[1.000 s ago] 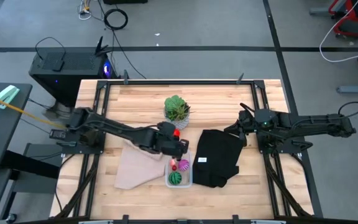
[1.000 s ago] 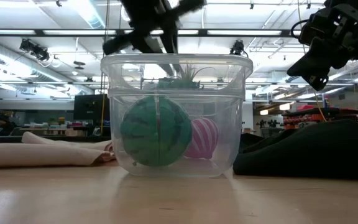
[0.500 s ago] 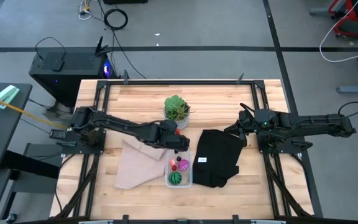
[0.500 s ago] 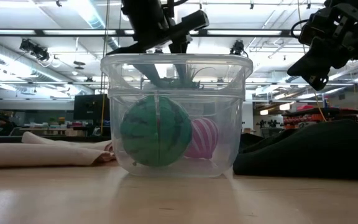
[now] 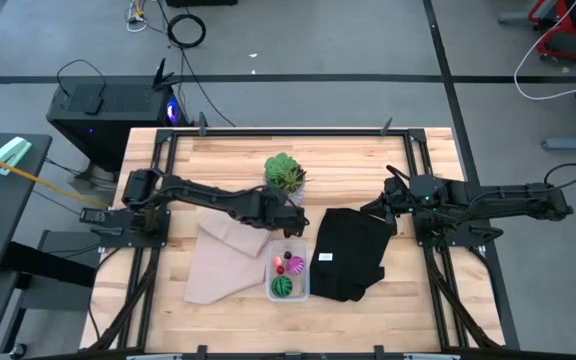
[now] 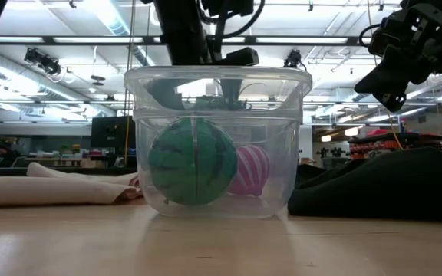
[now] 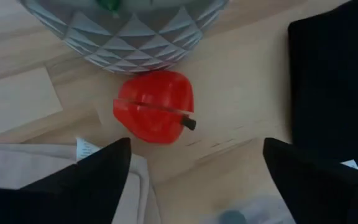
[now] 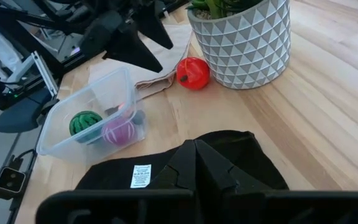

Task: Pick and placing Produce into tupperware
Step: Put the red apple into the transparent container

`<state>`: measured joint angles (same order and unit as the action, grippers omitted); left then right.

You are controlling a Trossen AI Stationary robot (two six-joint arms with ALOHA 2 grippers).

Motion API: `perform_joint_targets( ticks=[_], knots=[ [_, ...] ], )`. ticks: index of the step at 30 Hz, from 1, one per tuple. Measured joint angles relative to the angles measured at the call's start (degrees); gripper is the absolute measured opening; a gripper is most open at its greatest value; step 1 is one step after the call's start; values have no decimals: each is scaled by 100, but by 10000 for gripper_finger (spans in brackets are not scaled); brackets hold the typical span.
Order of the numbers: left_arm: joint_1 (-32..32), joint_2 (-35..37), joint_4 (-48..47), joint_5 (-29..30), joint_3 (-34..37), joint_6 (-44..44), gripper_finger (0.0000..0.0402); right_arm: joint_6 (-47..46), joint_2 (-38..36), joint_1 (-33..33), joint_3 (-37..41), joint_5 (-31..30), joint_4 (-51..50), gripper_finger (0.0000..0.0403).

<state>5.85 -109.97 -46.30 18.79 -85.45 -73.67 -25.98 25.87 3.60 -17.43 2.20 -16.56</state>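
Note:
The clear tupperware (image 5: 288,276) stands near the table's front, between a tan cloth and a black cloth. It holds a dark green striped ball (image 6: 192,161), a magenta striped ball (image 6: 250,170) and small red and dark pieces (image 5: 282,261). A red piece (image 7: 154,115) lies on the wood beside the plant's white pot (image 7: 129,31). My left gripper (image 7: 197,149) is open just above and short of the red piece, between the tupperware and the pot. My right gripper (image 8: 194,163) is shut, raised over the black cloth (image 5: 351,250), and holds nothing.
The spiky plant in its white pot (image 5: 285,176) stands right behind the red piece. The tan cloth (image 5: 223,262) lies left of the tupperware, with its edge under my left gripper. The black cloth lies to the right. Bare wood shows at the table's far corners and front.
My left gripper has opened wide. It has also drawn back from over the tupperware's far end toward the table's far edge, toward the plant and the red piece. The balls in the tupperware have kept their places.

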Motion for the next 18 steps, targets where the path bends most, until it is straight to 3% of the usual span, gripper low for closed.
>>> perform_joint_targets(
  ticks=[18],
  knots=[
    [-191,-179,-31,-429,7,115,399,-2,0,-2,0,136,-11,6]
  ],
)
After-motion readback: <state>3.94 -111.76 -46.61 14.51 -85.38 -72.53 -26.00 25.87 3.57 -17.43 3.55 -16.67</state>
